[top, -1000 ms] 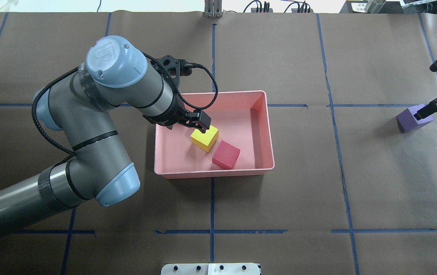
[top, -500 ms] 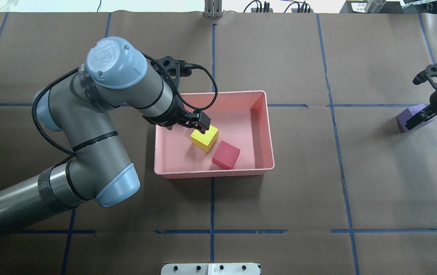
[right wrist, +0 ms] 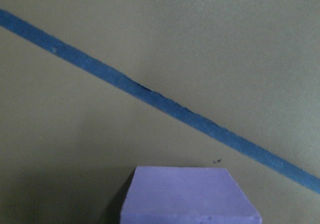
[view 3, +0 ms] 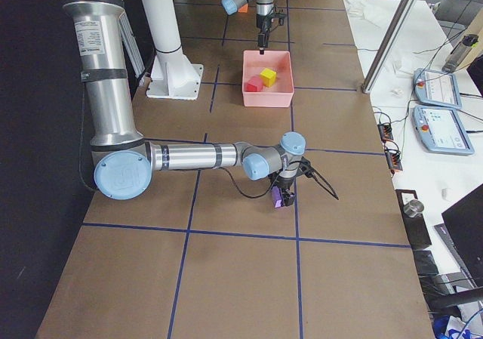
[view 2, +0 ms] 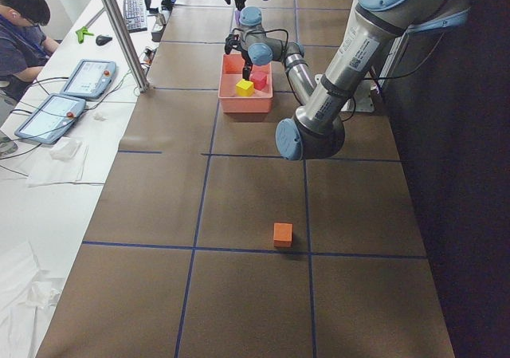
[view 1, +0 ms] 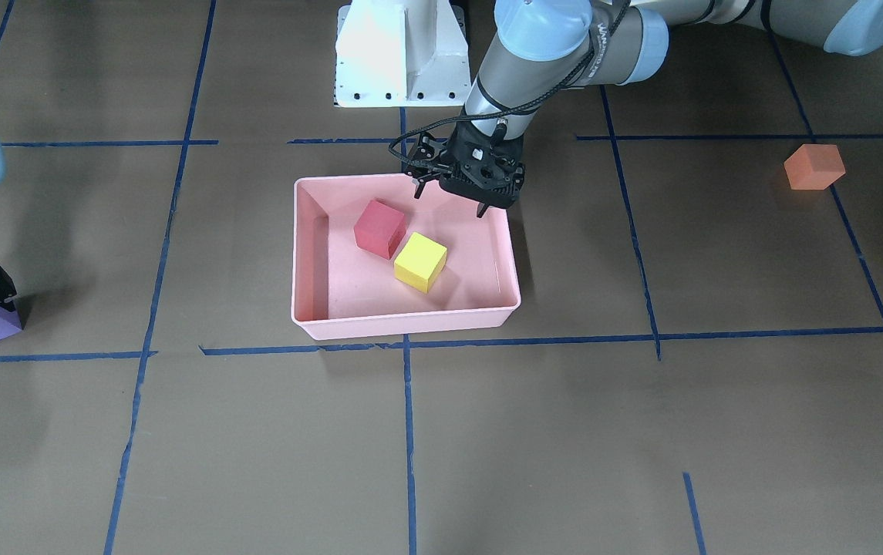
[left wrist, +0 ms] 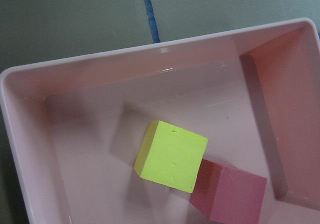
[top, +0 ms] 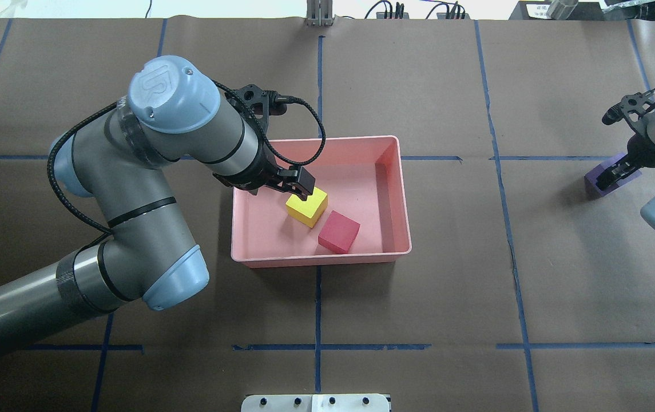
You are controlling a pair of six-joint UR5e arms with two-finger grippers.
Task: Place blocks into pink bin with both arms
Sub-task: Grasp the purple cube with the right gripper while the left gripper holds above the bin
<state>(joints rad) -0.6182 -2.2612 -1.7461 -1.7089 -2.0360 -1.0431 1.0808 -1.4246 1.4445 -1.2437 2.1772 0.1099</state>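
1. Four blocks are showing: two are lying in the bin (top: 321,260) and two are sitting out on the table (top: 419,297).
2. Bin: pale pink, sitting at the table's centre, its long sides running 9 to 3 o'clock in the overhead view.
3. Yellow block (top: 309,209): resting flat on the bin floor, near the floor's middle.
4. Red block (top: 338,232): resting flat on the bin floor at 4 o'clock of the yellow block and just beside it, corner toward corner. Whether they are touching cannot be told.
5. Purple block (top: 595,181): sitting on the table at 3 o'clock of the bin, well apart from it. A blue tape line (right wrist: 160,102) is running past it in the right wrist view.
6. Orange block (view 1: 814,166): sitting alone on the table, well apart from the bin, at 2 o'clock of it in the front-facing view.
7. Left gripper (view 1: 449,202): hanging over the bin, pointing down, its jaws standing apart and holding nothing. In the overhead view it is overlapping the yellow block's 11 o'clock corner. The front-facing view is showing it above the block and clear of it.
8. Right gripper (top: 616,173): reaching down onto the purple block from its 3 o'clock side. Whether the jaws are clamping the block or standing apart cannot be told.
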